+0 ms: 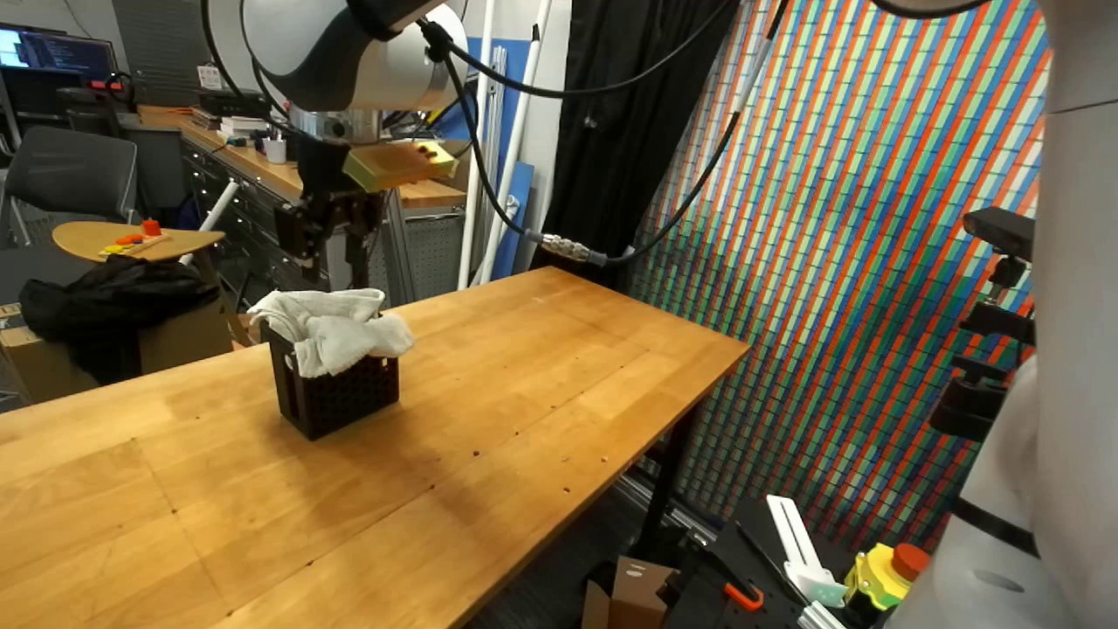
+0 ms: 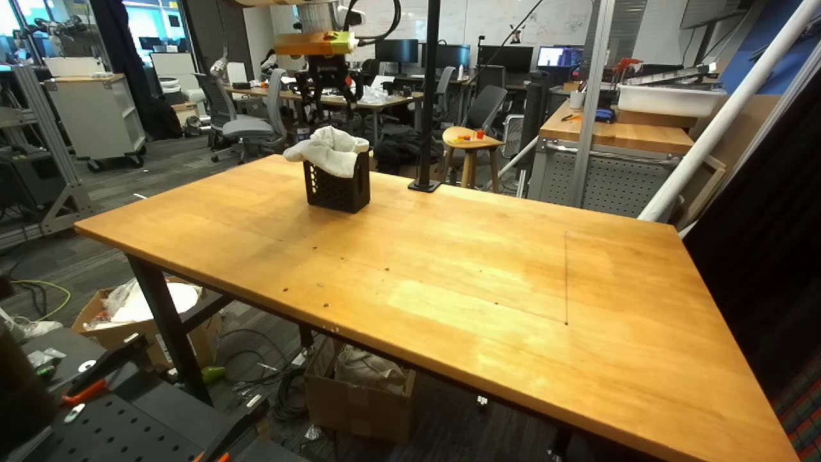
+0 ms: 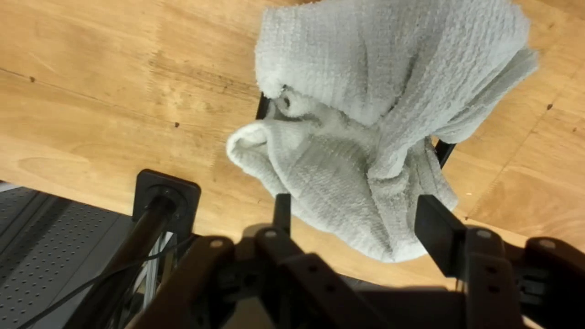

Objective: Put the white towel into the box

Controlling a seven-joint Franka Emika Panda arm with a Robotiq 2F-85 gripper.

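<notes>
Towel of white cloth (image 1: 336, 334) overhangs black latticed box (image 1: 354, 395) near upright black post (image 2: 430, 96). Black two-fingered gripper (image 3: 354, 217) hangs above, spread wide.

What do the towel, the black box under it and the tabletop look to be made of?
Towel: soft, matte cloth, perhaps cotton terry; the wrist view shows a ribbed, fuzzy weave and folds.
Black box: probably rigid plastic, dull finish; a side wall is patterned with holes, though coated metal is possible.
Tabletop: apparently wood with a satin finish; grain, seams and soft reflections show.
</notes>
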